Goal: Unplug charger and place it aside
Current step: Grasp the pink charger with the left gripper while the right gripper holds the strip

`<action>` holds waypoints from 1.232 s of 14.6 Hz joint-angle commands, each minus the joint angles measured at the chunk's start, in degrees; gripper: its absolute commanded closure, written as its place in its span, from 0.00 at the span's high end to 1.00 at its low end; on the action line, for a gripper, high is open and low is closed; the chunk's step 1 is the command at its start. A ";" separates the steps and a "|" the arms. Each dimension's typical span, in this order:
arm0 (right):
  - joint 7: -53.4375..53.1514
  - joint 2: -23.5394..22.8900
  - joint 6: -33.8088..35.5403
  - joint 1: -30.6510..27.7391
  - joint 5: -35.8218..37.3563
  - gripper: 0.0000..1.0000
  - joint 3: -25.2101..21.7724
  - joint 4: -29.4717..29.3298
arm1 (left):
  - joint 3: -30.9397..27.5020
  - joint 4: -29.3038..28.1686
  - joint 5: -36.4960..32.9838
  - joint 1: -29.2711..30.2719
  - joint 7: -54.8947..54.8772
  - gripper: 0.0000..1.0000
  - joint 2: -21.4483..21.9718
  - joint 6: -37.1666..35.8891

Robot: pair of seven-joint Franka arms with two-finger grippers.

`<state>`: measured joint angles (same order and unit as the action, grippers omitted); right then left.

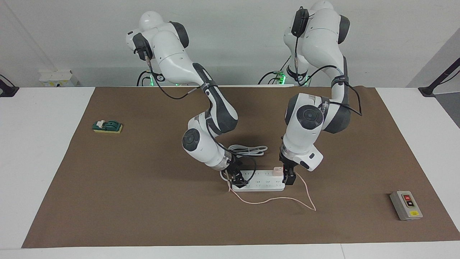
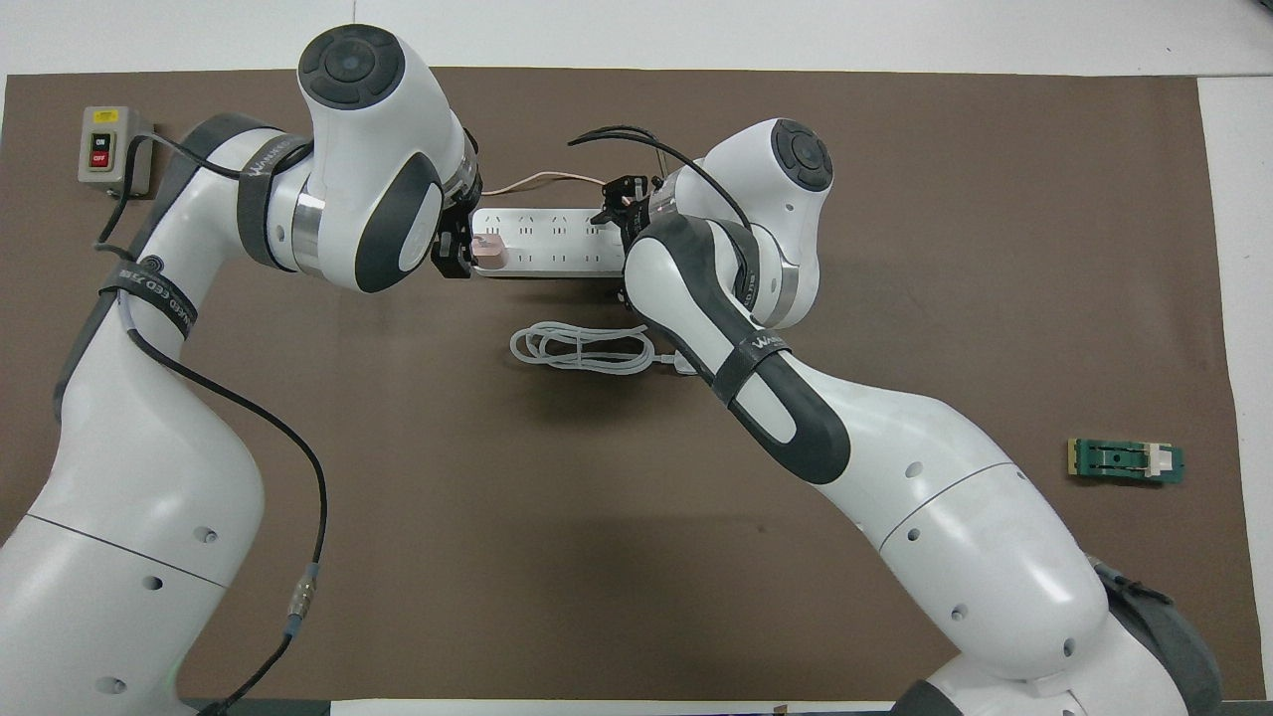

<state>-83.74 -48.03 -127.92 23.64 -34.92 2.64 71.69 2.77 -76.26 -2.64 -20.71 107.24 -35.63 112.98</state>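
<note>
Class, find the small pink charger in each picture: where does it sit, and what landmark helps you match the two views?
Facing view: the charger sits plugged into the power strip, at the left end effector.
Overhead view: the charger sits on the strip's end toward the left arm.
Shared landmark: the white power strip.

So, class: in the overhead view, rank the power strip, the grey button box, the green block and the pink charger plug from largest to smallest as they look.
1. Power strip, partly hidden by arms.
2. Green block and button box: too alike to rank.
3. Charger plug, clearly smallest.
</note>
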 commanded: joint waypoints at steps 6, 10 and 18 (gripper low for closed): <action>-0.28 -3.91 1.89 -0.35 -0.06 1.00 -1.41 -5.42 | -0.93 -6.26 -1.75 -0.99 2.27 1.00 2.15 3.82; 0.07 -4.43 1.97 -0.88 0.38 1.00 -1.50 -6.21 | -0.93 -10.39 -1.84 -2.57 3.15 1.00 3.73 6.72; 0.59 -5.32 0.04 -0.53 0.64 0.46 -1.50 -5.69 | -0.93 -10.22 -1.84 -1.87 3.06 0.31 3.73 6.72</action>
<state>-84.06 -51.27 -127.40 23.33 -34.88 0.89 67.69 2.12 -83.53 -3.23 -22.71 109.29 -34.21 118.50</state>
